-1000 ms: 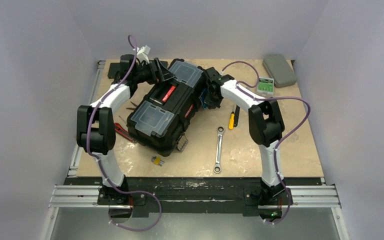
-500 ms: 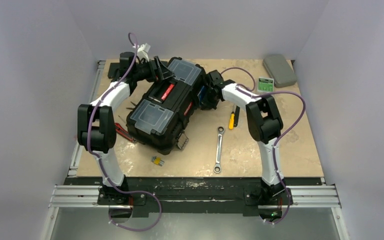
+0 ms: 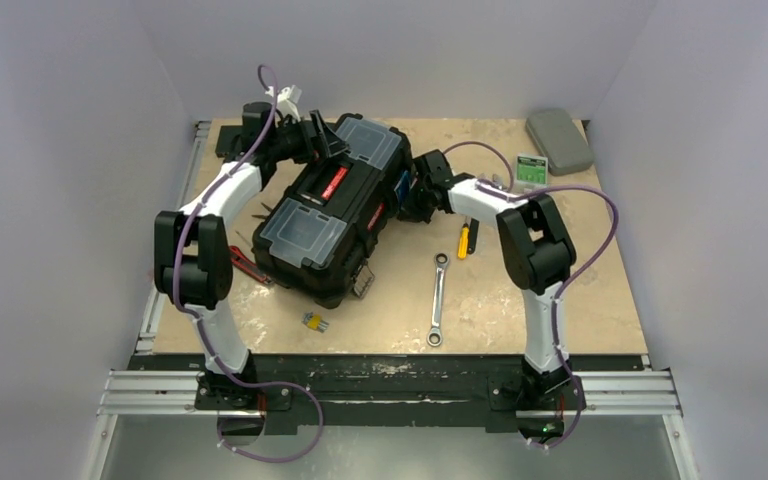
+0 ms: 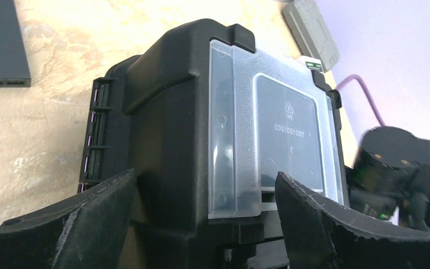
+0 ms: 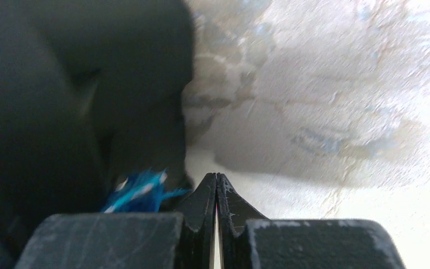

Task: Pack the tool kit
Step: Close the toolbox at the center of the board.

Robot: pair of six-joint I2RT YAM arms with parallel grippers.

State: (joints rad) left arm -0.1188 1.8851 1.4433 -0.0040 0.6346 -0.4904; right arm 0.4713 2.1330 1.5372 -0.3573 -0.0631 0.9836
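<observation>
Two grippers flank the black plastic toolbox [image 3: 332,215], which sits left of centre on the mottled beige table [image 3: 580,260], upright. Its long axis runs diagonally from near-left to far-right. The left gripper [image 4: 204,179] is at the far end with its fingers spread wide, straddling that end corner and gripping nothing; whether the rough black pads [image 4: 325,224] touch the box cannot be told. The right gripper [image 5: 216,178] is low at the box's right flank, fingertips pressed together with nothing seen between them, just beside a blue tag [image 5: 137,190] on the box wall; that view is blurred. The box is a hard matte moulded shell with a red-labelled handle [image 3: 336,186] along the top, and a translucent clear lid [image 4: 269,129], flat and glossy, caps the far compartment. Loose tools are out on the table. A shiny steel ratchet wrench [image 3: 438,297] lies roughly near-to-far, well right of the box. What looks like a yellow-handled screwdriver [image 3: 465,238] is just nearward of the right gripper, and red-handled pliers [image 3: 247,266] sit against the box's left side. My judgement is that the wrench and screwdriver suit the right arm, being nearer and lying toward the robot from its fingers. The pliers suit the left. Packing looks barely started.
</observation>
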